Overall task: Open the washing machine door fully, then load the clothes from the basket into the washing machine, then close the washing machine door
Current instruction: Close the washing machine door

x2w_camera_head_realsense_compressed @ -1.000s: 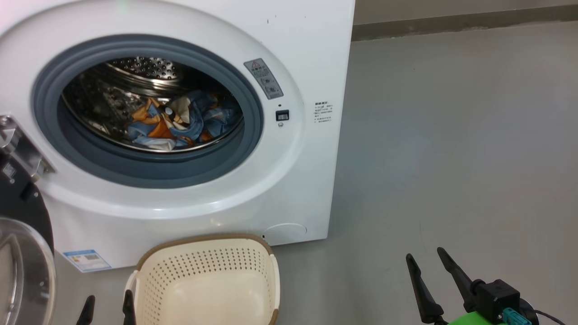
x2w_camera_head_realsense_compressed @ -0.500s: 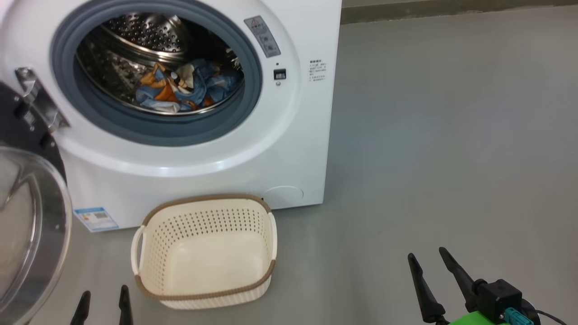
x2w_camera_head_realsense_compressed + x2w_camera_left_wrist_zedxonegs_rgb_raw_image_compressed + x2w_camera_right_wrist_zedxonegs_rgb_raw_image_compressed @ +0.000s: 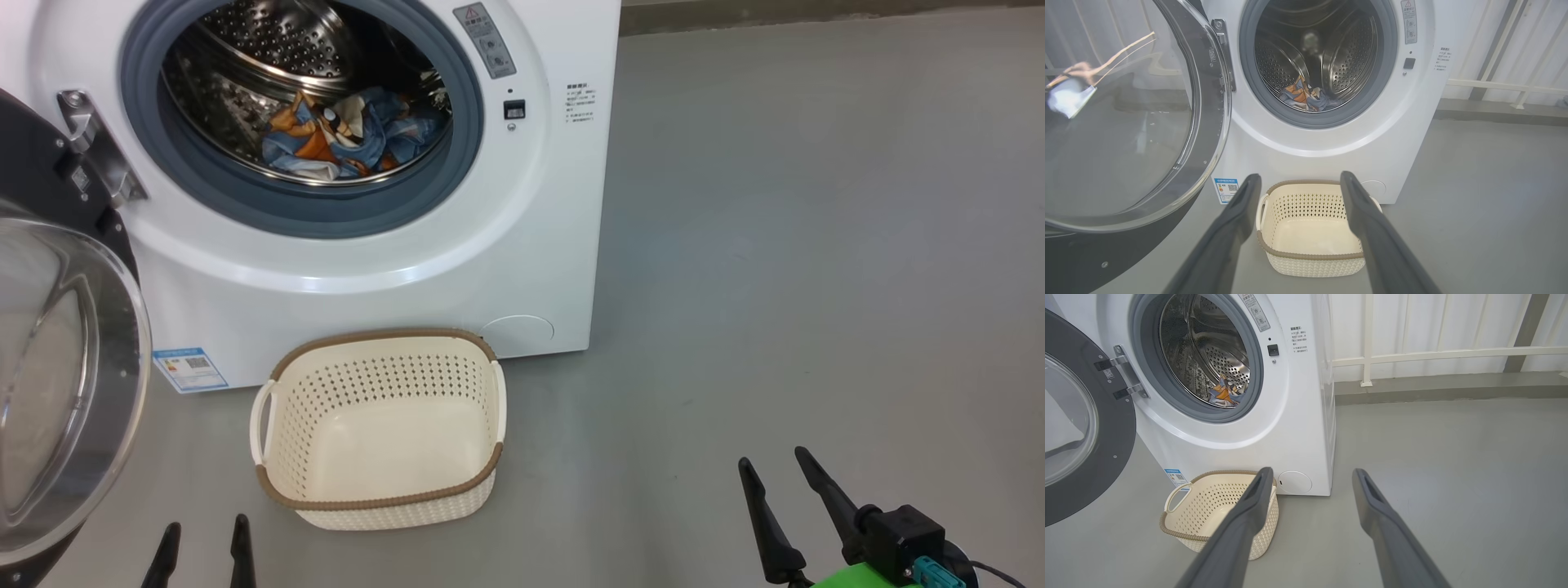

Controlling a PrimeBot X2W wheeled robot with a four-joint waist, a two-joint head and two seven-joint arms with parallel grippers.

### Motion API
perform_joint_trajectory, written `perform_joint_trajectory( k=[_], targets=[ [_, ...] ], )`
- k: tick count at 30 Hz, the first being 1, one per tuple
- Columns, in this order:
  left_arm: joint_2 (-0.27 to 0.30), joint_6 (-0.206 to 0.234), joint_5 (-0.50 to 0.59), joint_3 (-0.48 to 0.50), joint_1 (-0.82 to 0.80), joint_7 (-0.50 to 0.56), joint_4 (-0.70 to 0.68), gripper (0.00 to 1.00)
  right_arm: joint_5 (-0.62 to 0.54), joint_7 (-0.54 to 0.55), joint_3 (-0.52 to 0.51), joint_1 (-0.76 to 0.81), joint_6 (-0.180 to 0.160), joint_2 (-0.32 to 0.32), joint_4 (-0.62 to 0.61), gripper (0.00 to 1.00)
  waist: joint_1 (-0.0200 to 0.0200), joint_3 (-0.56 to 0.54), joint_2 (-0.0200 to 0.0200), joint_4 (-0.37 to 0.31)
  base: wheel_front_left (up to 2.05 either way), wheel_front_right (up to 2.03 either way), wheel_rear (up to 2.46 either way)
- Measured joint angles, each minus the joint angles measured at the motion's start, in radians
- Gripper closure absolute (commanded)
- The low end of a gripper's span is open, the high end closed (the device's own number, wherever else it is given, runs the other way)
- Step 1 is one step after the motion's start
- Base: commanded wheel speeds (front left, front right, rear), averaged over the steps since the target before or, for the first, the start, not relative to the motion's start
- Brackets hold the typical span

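Both pincers hang low and spread wide, holding nothing: the left pincer (image 3: 204,543) just short of the small cream perforated plastic basket (image 3: 384,336) with its brown woven-look rim, the right pincer (image 3: 773,469) well aside over the bare grey floor (image 3: 816,245). The basket stands empty just before the big white front-loading washing machine (image 3: 522,245), handy below its mouth. The light-blue and orange printed clothes (image 3: 343,135) lie heaped low in the steel perforated drum (image 3: 277,41). The large round door (image 3: 65,351), with its clear glass bowl and dark inner face, is swung out leftward, keeping the opening free. Loading looks done; closing the door seems next, probably work for the nearer left pincer.
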Motion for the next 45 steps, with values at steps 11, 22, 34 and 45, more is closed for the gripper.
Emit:
perform_joint_trajectory(
  k=[11, 22, 34, 45],
  targets=[
    [0.0, 0.009, 0.0, -0.003, 0.002, 0.0, -0.021, 0.0, 0.0, 0.0, 0.001, 0.0, 0.0, 0.0, 0.0, 0.0, 0.0, -0.008, 0.0, 0.007, 0.0, 0.0, 0.0],
    [0.0, 0.01, -0.001, -0.005, 0.004, 0.0, -0.027, 0.0, 0.0, 0.0, 0.001, 0.0, 0.0, 0.0, -0.002, 0.0, 0.0, -0.012, 0.0, 0.013, 0.0, 0.0, 0.0],
    [0.0, 0.057, -0.053, -0.008, 0.007, 0.0, -0.039, 0.0, -0.007, 0.0, 0.006, 0.015, 0.0, 0.0, -0.025, 0.0, 0.0, -0.016, 0.0, 0.064, 0.0, 0.0, 0.0],
    [0.0, 0.09, -0.051, -0.007, 0.012, 0.0, -0.039, 0.0, -0.008, 0.0, 0.01, 0.015, 0.0, 0.0, -0.028, 0.0, 0.0, -0.014, 0.0, 0.178, 0.0, 0.0, 0.0]
  ],
)
